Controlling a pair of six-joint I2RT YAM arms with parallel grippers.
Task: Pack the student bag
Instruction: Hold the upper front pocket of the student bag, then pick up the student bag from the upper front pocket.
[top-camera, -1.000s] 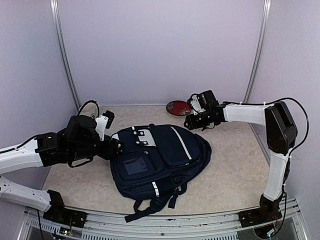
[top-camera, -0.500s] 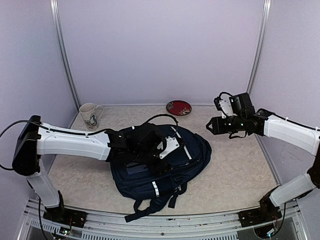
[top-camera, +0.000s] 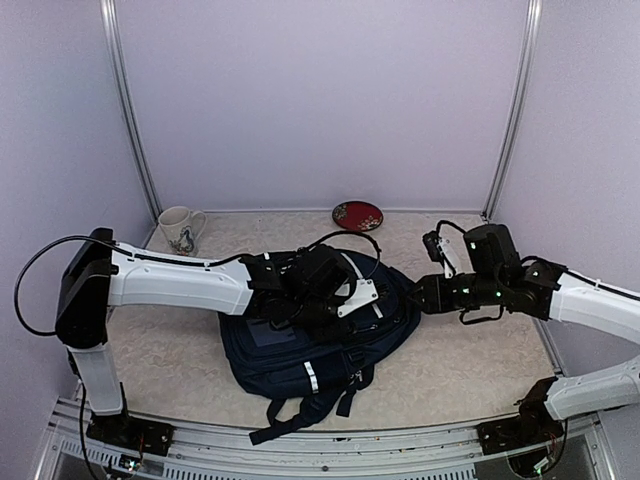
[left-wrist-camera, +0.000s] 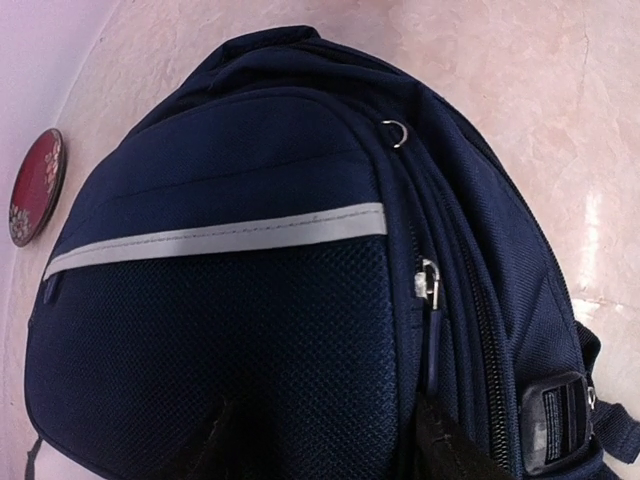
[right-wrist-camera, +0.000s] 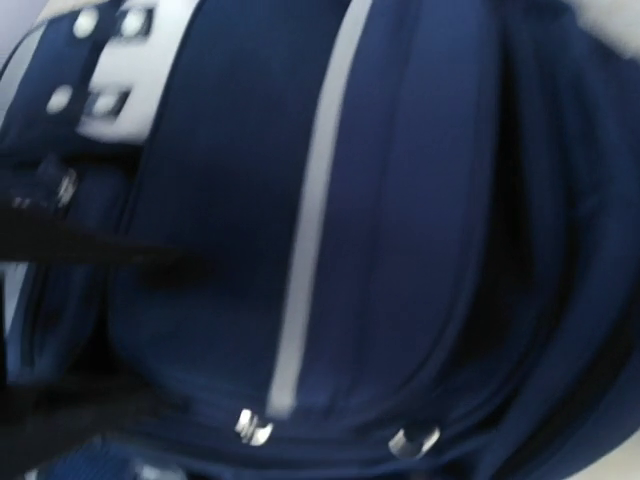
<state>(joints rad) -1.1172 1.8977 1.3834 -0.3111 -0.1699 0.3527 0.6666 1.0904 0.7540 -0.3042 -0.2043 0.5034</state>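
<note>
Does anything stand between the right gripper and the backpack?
Nothing visible does. The right gripper hangs at the student bag's right edge; the mug and red plate stand at the back, away from both.

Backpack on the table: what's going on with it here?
Both arms are at the navy backpack, which lies closed. The left gripper sits over its front, fingers apart, holding nothing. The right gripper is at the bag's right edge; its state is unclear. A mug and red plate sit behind.
</note>
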